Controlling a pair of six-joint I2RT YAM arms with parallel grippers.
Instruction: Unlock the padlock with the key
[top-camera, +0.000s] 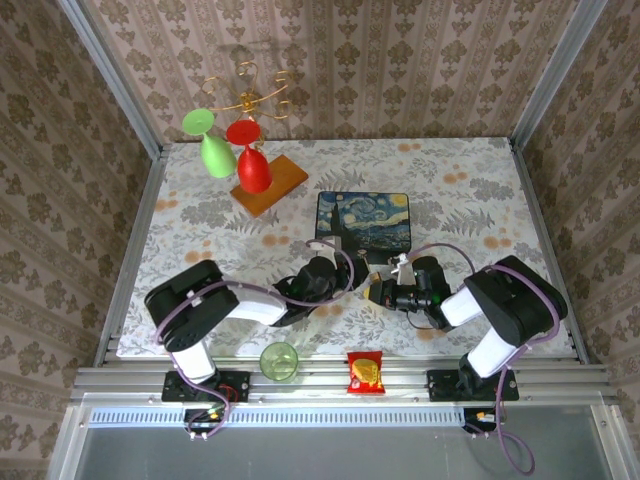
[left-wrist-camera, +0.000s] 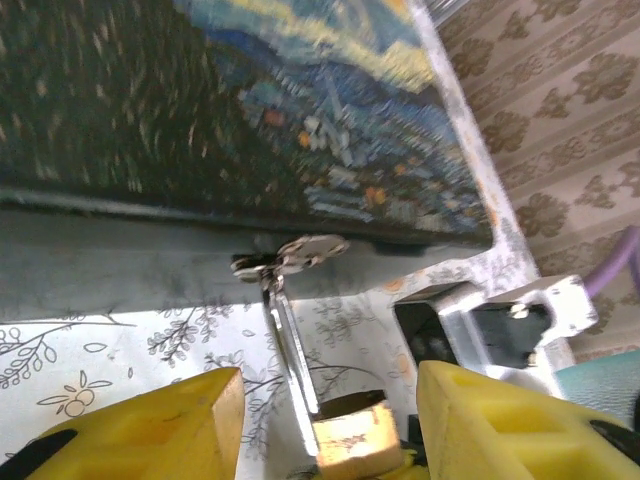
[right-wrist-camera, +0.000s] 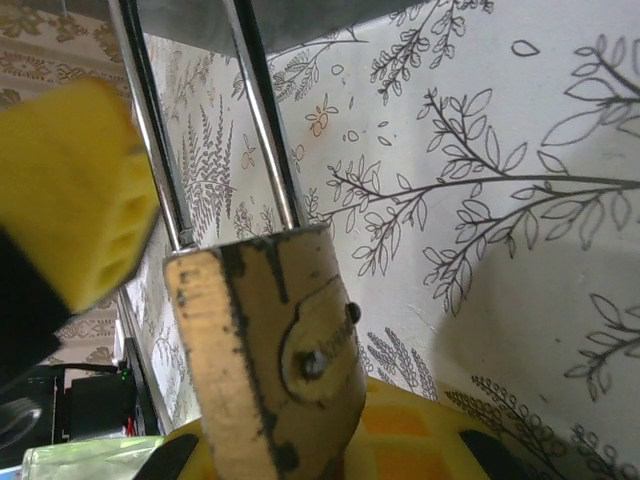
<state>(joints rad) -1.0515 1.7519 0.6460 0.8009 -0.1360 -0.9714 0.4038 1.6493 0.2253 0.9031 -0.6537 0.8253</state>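
The left gripper (left-wrist-camera: 330, 388) stood released, its yellow fingers (left-wrist-camera: 150, 430) spread wide, with the padlock (left-wrist-camera: 350, 435) between them and touching neither. From the brass body the silver shackle (left-wrist-camera: 285, 330) ran ahead of the fingertips to the metal hasp (left-wrist-camera: 295, 255) on the front of the painted blue box (left-wrist-camera: 250, 120), straight before the gripper. The right arm's metal bracket (left-wrist-camera: 490, 330) sat just beside the left gripper's right-hand finger.

Seen from the right wrist, the padlock's worn brass body (right-wrist-camera: 270, 350) lay inside the right gripper (right-wrist-camera: 240, 315), between its yellow fingers (right-wrist-camera: 400, 435). The left gripper's finger (right-wrist-camera: 70, 200) was blurred and close beside the shackle's twin bars (right-wrist-camera: 265, 130). The right gripper was clenched on the lock.

From above, the left gripper (top-camera: 338, 262) and the right gripper (top-camera: 380, 290) met nose to nose just in front of the box (top-camera: 365, 220) on the floral tablecloth (top-camera: 450, 190). Behind them, near the arm bases, sat a green cup (top-camera: 280, 360) and a red-and-yellow snack packet (top-camera: 365, 372).
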